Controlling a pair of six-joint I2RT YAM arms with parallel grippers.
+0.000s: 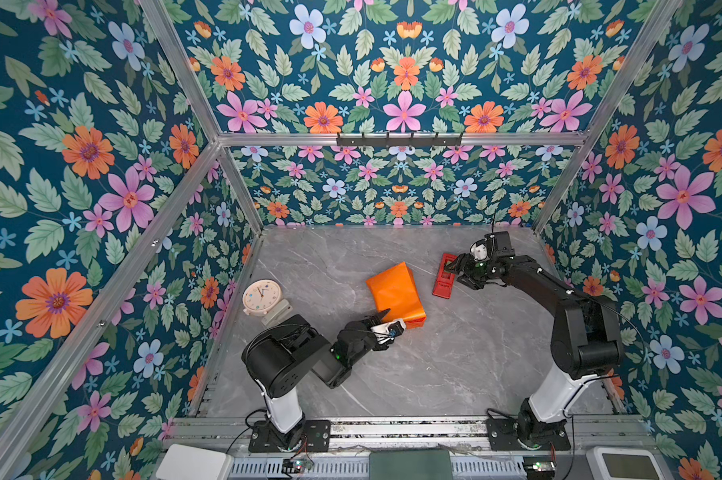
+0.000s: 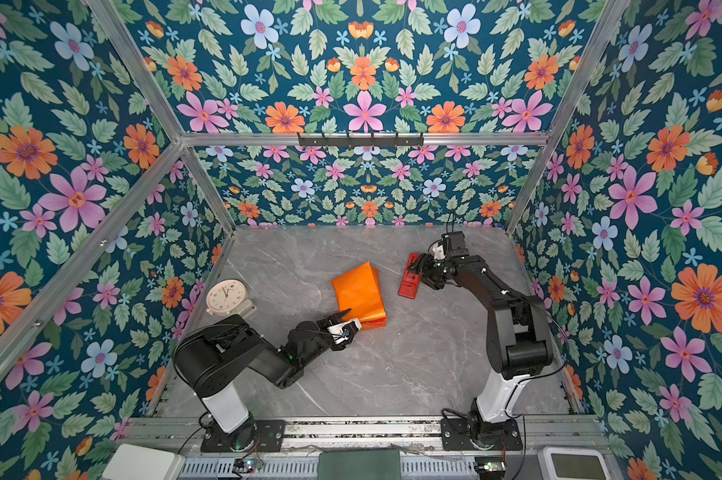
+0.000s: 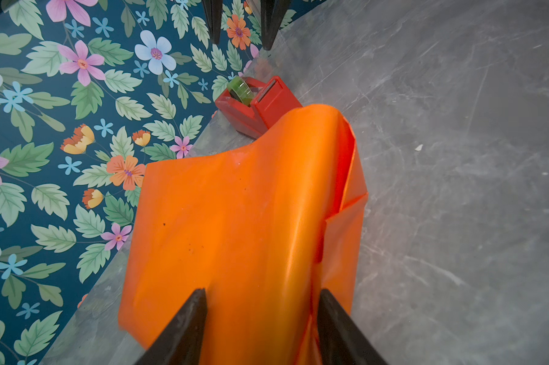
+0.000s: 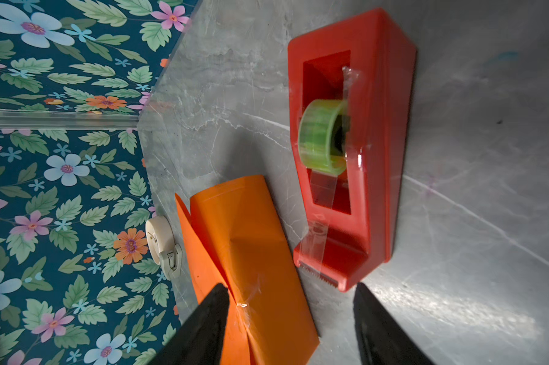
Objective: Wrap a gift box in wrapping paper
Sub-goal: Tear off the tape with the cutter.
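The wrapping paper [image 1: 396, 291] lies near the middle of the grey marble table [image 1: 434, 365], folded into a flat oblong bundle. Its long axis runs from the back wall toward the robot, and the near end leans slightly to the robot's right. The glossy bright orange side faces out. The far end arches up off the table in a loose curl [image 3: 317, 126], while the near end sits flatter and squarer. In the right wrist view a short strip of clear tape [image 4: 246, 303] crosses a seam where two folds meet.

The left gripper [image 1: 392, 318] is at the bundle's near end. Its jaws stand partly apart with orange paper between and under the fingers [image 3: 191, 316], but I cannot tell whether they clamp it or only rest on it.

The right gripper [image 1: 450, 270] hangs over the red tape dispenser [image 1: 444, 276], which stands just to the right of the bundle and at an angle to it. Its jaws are spread wide and hold nothing, with the dispenser's cutter end [image 4: 320, 275] just ahead of the fingertips. A green tape roll [image 4: 323, 136] sits in the dispenser. A cream clock [image 1: 261, 297] stands by the left wall.
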